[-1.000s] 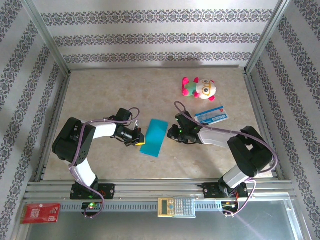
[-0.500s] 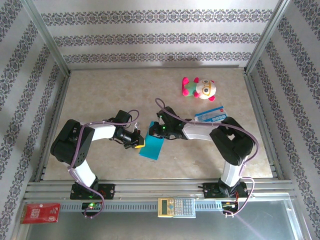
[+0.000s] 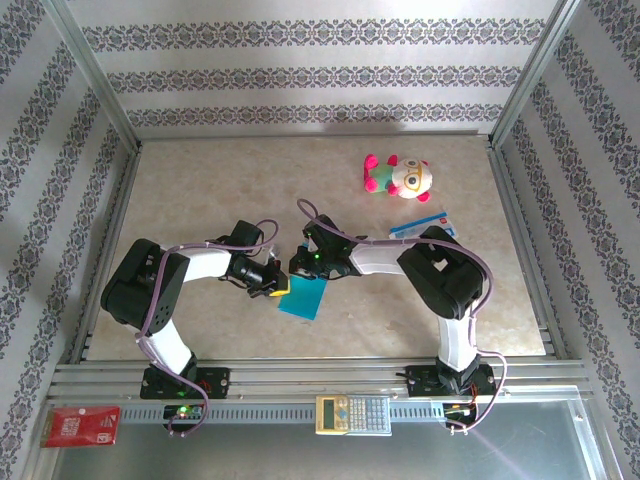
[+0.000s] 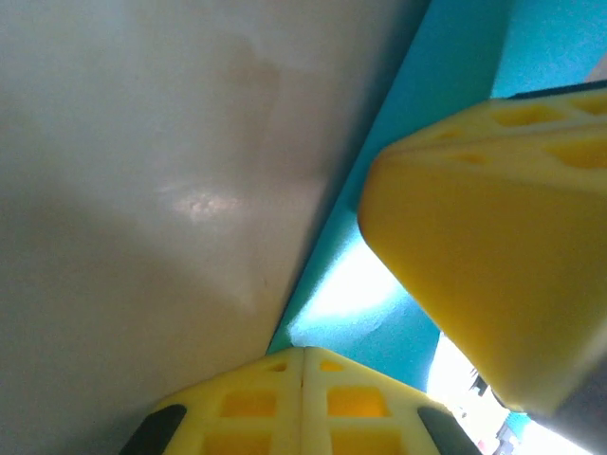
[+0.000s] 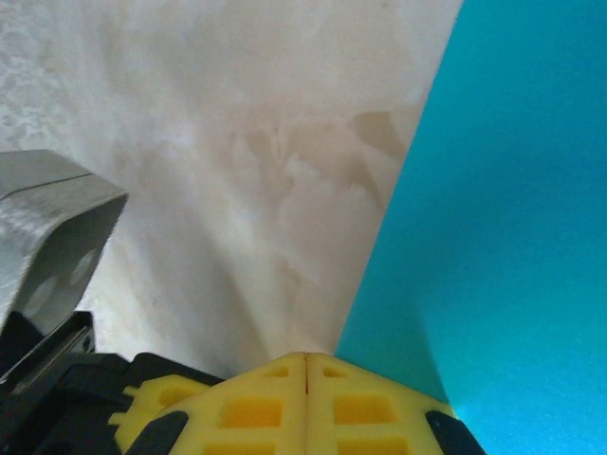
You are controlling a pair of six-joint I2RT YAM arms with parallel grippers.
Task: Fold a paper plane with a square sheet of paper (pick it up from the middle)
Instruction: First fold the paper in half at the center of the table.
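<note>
Teal paper lies near the middle of the table (image 3: 200,190), between the 2 arms. This is the sheet of paper (image 3: 306,298), which reads here as a long narrow strip rather than a square. At least 1 lengthwise fold therefore looks done, though no pointed nose shows yet.

The left gripper (image 3: 275,284) sits low at the strip's left long edge. Its wrist view shows its 2 yellow fingers (image 4: 256,403) pressed together, with the teal edge running right up to their tips. Most likely it is there to pin or steady that side so the strip cannot slide.

The right gripper (image 3: 300,266) hangs over the far end of the strip, just beside the left one. Its own camera shows its fingers (image 5: 370,408) pressed tight together too, and the paper's edge meets the seam between them. Whether either claw has paper nipped between its pads or merely presses down on it cannot be told from these views.

A big yellow block (image 4: 474,246) at the right of the left wrist view is probably the right arm's finger, which would show how close the 2 tools work. With them that crowded, a bump or a dragged sheet is the likely risk.

The plush toy (image 3: 400,177) and the printed card (image 3: 425,227) lie well apart, toward the far right.
</note>
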